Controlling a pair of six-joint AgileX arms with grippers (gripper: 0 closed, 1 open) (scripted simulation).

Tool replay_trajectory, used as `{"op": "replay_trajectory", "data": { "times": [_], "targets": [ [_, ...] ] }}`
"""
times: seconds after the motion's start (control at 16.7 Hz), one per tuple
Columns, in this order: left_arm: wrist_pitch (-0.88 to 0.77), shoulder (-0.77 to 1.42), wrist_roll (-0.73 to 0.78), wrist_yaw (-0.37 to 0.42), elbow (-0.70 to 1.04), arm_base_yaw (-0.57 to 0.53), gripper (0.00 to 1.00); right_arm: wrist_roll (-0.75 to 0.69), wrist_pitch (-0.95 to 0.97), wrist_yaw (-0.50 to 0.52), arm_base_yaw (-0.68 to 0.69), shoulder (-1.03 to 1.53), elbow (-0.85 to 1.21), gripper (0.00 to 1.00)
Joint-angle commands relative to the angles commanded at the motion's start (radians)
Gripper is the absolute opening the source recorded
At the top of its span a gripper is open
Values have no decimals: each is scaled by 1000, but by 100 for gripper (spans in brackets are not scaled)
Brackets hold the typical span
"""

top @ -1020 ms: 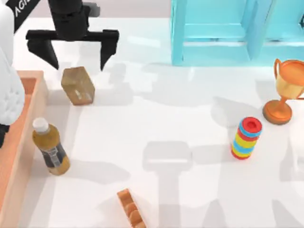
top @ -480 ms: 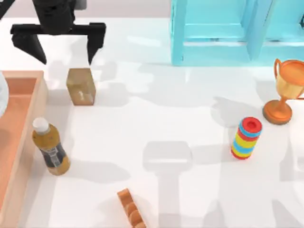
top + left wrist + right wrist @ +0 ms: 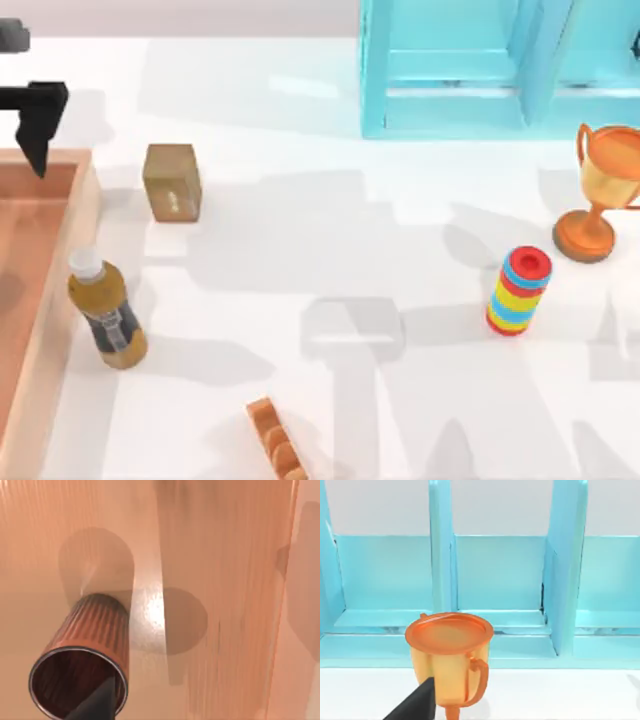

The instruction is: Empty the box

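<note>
The box (image 3: 62, 300) is a shallow orange-brown wooden tray at the table's left edge. Inside it stands an orange ribbed cup (image 3: 87, 650) with its mouth open, shown in the left wrist view against the box floor (image 3: 225, 580). My left gripper (image 3: 8, 100) hangs open over the box's far end, with one dark finger (image 3: 40, 130) above the rim. Another dark fingertip (image 3: 97, 705) shows in front of the cup. My right gripper (image 3: 415, 705) faces a gold trophy (image 3: 450, 655).
Right of the box stand a tan block (image 3: 172, 182) and a brown bottle (image 3: 105, 312) with a white cap. A small wooden piece (image 3: 275, 445) lies at the front. Stacked coloured rings (image 3: 520, 290), the trophy (image 3: 600, 190) and a light blue cabinet (image 3: 500, 65) are at the right.
My left gripper has moved left, from above the tan block to over the box's far end. The block, tilted a second ago, now stands square on the table.
</note>
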Motion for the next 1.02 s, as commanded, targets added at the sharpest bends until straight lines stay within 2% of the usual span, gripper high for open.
{"op": "replay_trajectory", "data": {
  "times": [0.3,0.72,1.02],
  "targets": [
    [57,-166,112,-2,-198,126,100,0,0,0,0,0,0,100],
    [72,-161,115,-2,-209,129,100,0,0,0,0,0,0,100],
    [230,-132,112,-2,-336,126,100,0,0,0,0,0,0,100]
  ]
}}
